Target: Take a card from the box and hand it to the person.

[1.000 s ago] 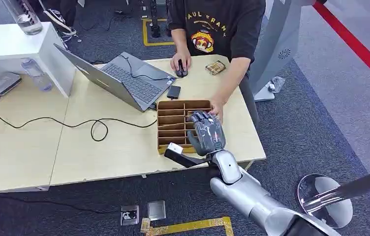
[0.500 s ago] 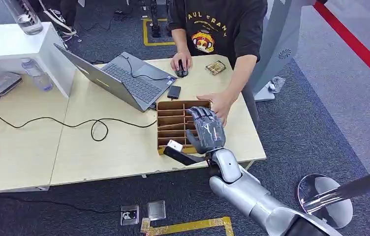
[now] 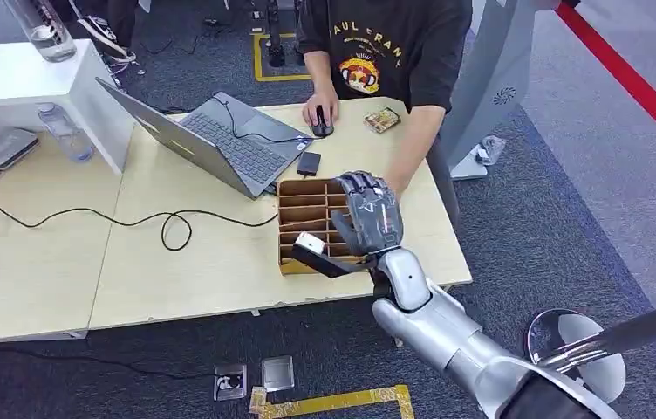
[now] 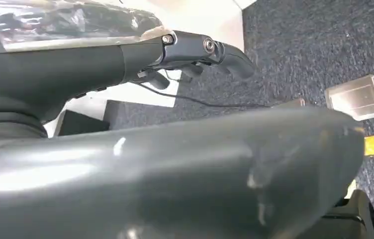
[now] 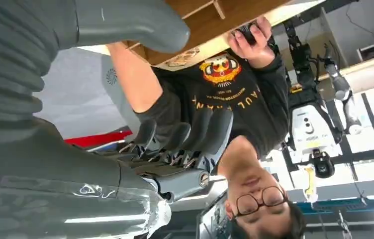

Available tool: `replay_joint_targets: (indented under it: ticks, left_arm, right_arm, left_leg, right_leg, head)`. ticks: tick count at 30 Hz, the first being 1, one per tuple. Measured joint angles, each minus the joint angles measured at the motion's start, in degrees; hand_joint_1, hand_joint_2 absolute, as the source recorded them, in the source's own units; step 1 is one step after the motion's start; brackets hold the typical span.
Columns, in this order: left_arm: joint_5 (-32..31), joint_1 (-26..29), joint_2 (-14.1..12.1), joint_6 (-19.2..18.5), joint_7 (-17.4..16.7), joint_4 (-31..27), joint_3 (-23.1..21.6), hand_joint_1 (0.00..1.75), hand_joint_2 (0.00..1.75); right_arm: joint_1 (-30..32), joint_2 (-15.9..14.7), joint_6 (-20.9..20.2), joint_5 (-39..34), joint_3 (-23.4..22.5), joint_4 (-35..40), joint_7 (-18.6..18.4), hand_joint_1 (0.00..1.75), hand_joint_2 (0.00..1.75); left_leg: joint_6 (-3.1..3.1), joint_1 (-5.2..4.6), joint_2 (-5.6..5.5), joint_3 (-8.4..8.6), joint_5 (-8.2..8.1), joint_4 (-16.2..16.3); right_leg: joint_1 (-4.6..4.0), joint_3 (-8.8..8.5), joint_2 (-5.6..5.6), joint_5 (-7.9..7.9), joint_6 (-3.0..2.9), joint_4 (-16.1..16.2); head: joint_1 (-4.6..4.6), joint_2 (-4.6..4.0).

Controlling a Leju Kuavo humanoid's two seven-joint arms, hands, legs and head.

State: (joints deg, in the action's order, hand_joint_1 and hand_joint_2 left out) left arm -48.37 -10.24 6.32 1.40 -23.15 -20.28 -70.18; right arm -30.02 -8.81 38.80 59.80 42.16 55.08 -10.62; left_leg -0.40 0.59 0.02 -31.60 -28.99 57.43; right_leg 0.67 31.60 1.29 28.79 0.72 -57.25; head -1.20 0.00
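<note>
- Head view: right hand [image 3: 368,218] is raised over the right side of the wooden box [image 3: 307,223], palm away from cam, fingers [image 3: 361,188] extended upward and only slightly curled, thumb sticking out to the left.
- No card visible in the right hand; fingers look released, nothing between them in head or right wrist view.
- Can't make out any cards in the box compartments at this res.
- Box sits on the light wood bench [image 3: 211,262], near the front edge, divided into rows of slots; right hand covers its right column.
- Small white block [image 3: 310,243] shows on the dark thumb/mount just beside the box's front-left part; can't tell what it is.
- Person [image 3: 377,44] in black printed tee sits at far side of bench. One hand on the mouse [image 3: 321,122]; other forearm [image 3: 407,153] reaches down behind the robot's fingers, that hand hidden.
- Right wrist view: right hand's fingers [image 5: 195,134] slightly bent and apart, thumb [image 5: 125,20] across the box's wood, person beyond.
- Left wrist view: left hand [image 4: 195,50] hangs over dark carpet, fingers extended, nothing seen in them.
- Also on bench: open laptop [image 3: 211,140], black cable loop [image 3: 176,229], small black device [image 3: 308,163], packet [image 3: 382,119].
</note>
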Motion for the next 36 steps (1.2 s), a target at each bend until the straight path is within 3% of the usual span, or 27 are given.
replay_joint_targets:
  ticks: [4,13,36]
  left_arm:
    - [-0.02,0.00,0.00,0.02,0.18,0.00,0.02,0.00,0.00]
    - [-0.44,0.00,0.02,-0.04,0.44,0.00,0.04,0.00,0.00]
    - [-2.45,-0.14,0.13,-0.28,0.68,-0.02,0.00,0.00,0.00]
  right_arm:
    - [-0.54,0.00,0.09,-1.03,0.26,-0.96,0.31,0.86,1.75]
    - [-1.10,0.35,0.04,-1.62,1.14,-3.87,0.59,0.80,1.75]
    - [-0.40,0.24,-0.15,-1.81,3.21,-7.95,-1.60,0.86,1.75]
  left_leg:
    - [0.00,0.00,0.00,-0.01,0.00,0.00]
    - [0.00,0.00,-0.01,-0.02,0.00,0.00]
    - [0.00,0.00,0.00,-0.01,0.00,0.00]
  right_leg:
    - [0.00,0.00,0.00,0.00,0.00,0.00]
    - [0.00,0.00,0.00,0.00,0.00,0.00]
    - [0.00,0.01,0.00,0.00,0.00,0.00]
  head:
    - [-0.02,0.00]
    - [-0.02,0.00]
    - [0.00,0.00]
